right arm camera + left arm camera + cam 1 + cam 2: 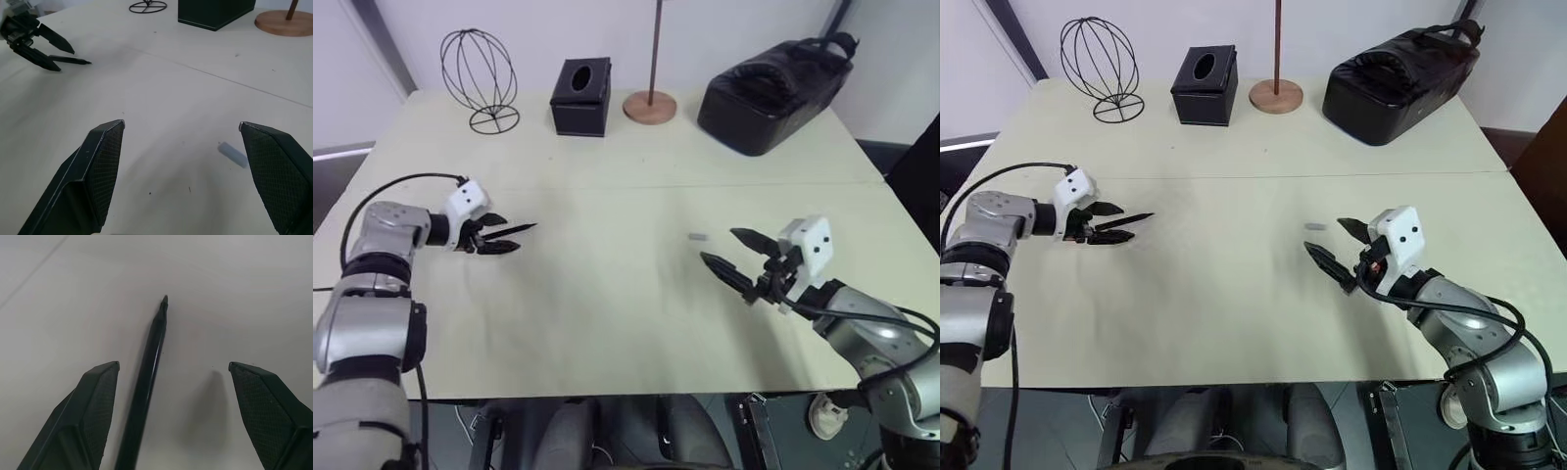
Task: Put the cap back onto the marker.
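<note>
Your left pincer [504, 238] sat at the frame's left, spread wide around the thin black marker [146, 382] lying on the pale worktop [607, 313], gripping nothing. The right pincer [736, 258] gaped empty beside the tiny light-grey cap [697, 236], centre-right. Closing off-centre could roll the marker away.
</note>
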Available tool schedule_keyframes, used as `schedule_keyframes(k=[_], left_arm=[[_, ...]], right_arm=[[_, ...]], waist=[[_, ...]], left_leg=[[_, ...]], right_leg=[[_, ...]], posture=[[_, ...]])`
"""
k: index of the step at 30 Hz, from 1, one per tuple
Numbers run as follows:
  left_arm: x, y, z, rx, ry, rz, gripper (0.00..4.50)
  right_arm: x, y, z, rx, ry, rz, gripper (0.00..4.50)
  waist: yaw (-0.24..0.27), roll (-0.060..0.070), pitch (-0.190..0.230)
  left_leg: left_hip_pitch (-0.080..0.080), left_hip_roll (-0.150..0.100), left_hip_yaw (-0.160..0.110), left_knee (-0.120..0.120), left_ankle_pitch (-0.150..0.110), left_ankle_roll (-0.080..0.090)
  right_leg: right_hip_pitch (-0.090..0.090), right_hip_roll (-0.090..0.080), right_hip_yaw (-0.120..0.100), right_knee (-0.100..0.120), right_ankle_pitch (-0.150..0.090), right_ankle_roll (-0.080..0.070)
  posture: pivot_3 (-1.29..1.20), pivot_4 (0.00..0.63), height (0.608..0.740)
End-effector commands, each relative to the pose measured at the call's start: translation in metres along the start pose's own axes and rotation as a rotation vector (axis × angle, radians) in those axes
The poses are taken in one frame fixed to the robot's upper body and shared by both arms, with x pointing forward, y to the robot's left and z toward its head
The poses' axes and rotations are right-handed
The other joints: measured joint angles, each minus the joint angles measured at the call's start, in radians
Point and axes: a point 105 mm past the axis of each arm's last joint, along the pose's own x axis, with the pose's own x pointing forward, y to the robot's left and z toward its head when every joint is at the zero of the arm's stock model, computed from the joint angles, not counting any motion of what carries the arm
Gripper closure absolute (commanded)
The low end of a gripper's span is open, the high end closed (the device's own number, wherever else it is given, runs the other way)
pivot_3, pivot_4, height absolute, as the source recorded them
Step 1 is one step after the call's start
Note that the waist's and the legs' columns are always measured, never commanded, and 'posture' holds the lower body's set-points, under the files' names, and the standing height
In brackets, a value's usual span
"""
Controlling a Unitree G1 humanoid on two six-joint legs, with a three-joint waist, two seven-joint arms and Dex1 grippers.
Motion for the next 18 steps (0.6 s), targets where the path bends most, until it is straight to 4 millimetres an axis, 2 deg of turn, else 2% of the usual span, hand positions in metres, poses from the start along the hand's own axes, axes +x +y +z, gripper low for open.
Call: schedule_keyframes(k=[1, 8, 11, 14, 18], left_arm=[[-0.001, 0.006, 0.002, -0.013, 0.025, 0.034, 0.77], [0.006, 0.001, -0.005, -0.074, 0.057, 0.015, 0.77], [0.009, -0.001, -0.003, -0.092, 0.050, -0.001, 1.63], [0.010, -0.002, -0.002, -0.092, 0.054, -0.011, 3.06], [0.011, -0.002, -0.001, -0.088, 0.054, -0.013, 3.06]], right_arm=[[-0.005, 0.004, 0.015, -0.036, -0.046, -0.006, 0.61], [-0.007, 0.003, 0.016, -0.040, -0.045, -0.018, 0.61], [-0.007, 0.003, 0.016, -0.040, -0.045, -0.022, 0.61], [-0.007, 0.003, 0.015, -0.039, -0.045, -0.023, 0.61], [-0.006, 0.003, 0.015, -0.035, -0.046, -0.025, 0.61]], waist=[[0.000, 0.000, 0.000], [0.002, 0.000, 0.000], [0.002, 0.000, 0.000], [0.002, 0.000, 0.000], [0.003, 0.000, 0.000]], left_leg=[[0.000, 0.000, 0.000, 0.000, 0.000, 0.000], [0.001, 0.000, 0.000, 0.000, 0.000, 0.000], [0.001, 0.000, 0.000, 0.000, 0.000, 0.000], [0.001, 0.000, 0.000, 0.000, 0.000, 0.000], [0.001, 0.000, 0.000, 0.000, 0.000, 0.000]], right_leg=[[0.000, 0.000, 0.000, 0.000, 0.000, 0.000], [0.001, 0.000, 0.000, 0.000, 0.000, 0.000], [0.002, 0.000, 0.000, 0.000, 0.000, 0.000], [0.002, 0.000, 0.000, 0.000, 0.000, 0.000], [0.002, 0.000, 0.000, 0.000, 0.000, 0.000]], posture=[[0.00, 0.150, 0.740], [0.00, 0.150, 0.740], [0.00, 0.150, 0.740], [0.00, 0.150, 0.740], [0.00, 0.150, 0.740]])
